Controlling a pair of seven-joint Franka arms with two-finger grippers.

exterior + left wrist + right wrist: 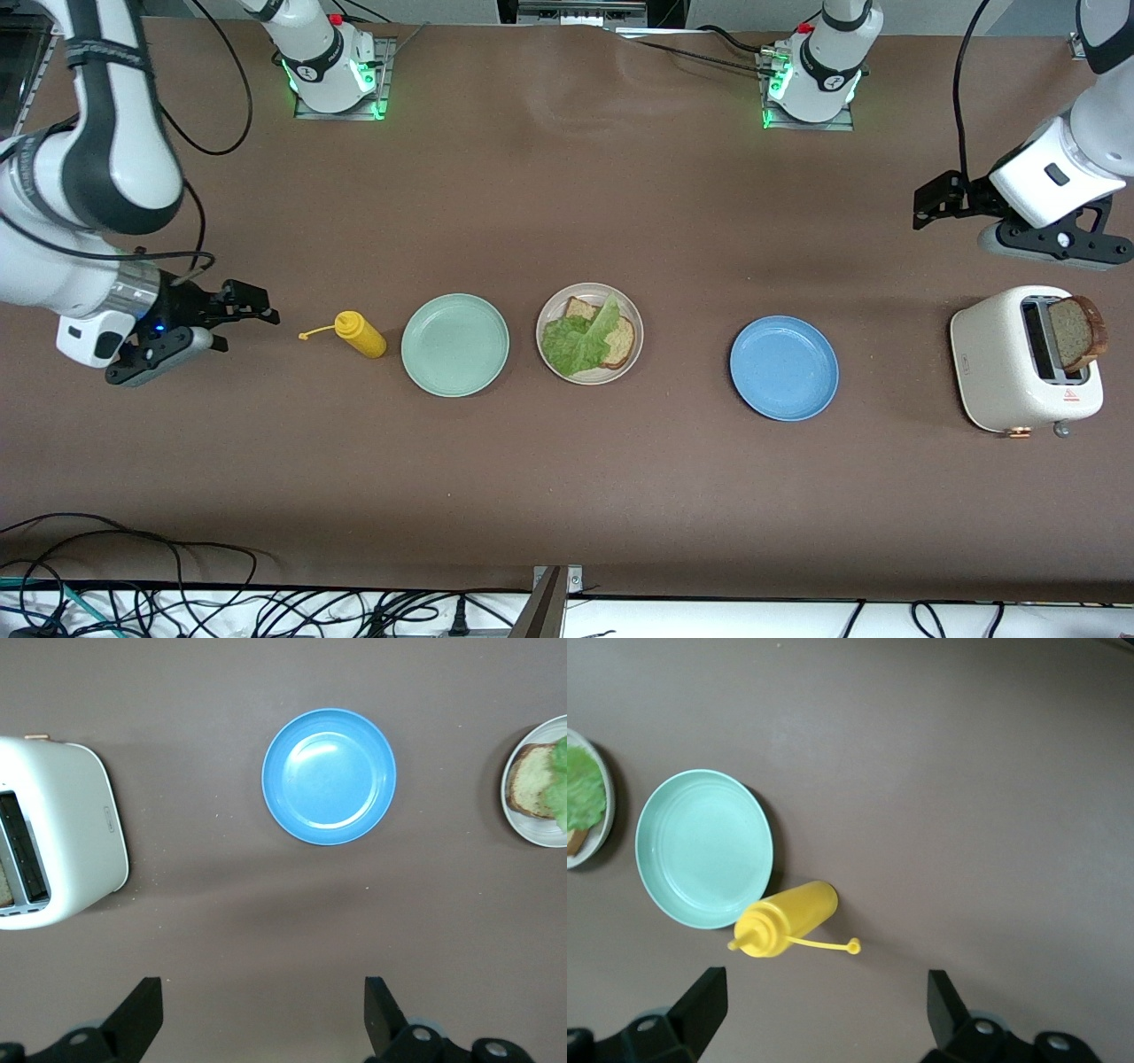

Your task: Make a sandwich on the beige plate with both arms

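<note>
With both hands wide open and empty, the left hand point(926, 206) near the toaster point(1019, 363) could tip it lifting the second slice point(1079, 330) toward the beige plate point(555, 306), well off toward the right hand point(257, 312)

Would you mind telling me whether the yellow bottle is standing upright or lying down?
Standing upright: the yellow bottle rests on its base beside the mint-green plate.

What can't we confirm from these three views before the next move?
- Bread on the beige plate: front view, the lettuce covers most of it; one slice or two can't be told.
- Same plate: cut off by the frame edge in both wrist views.
- Toaster: cut by the left wrist view's edge; its bread slice is barely visible there.
</note>
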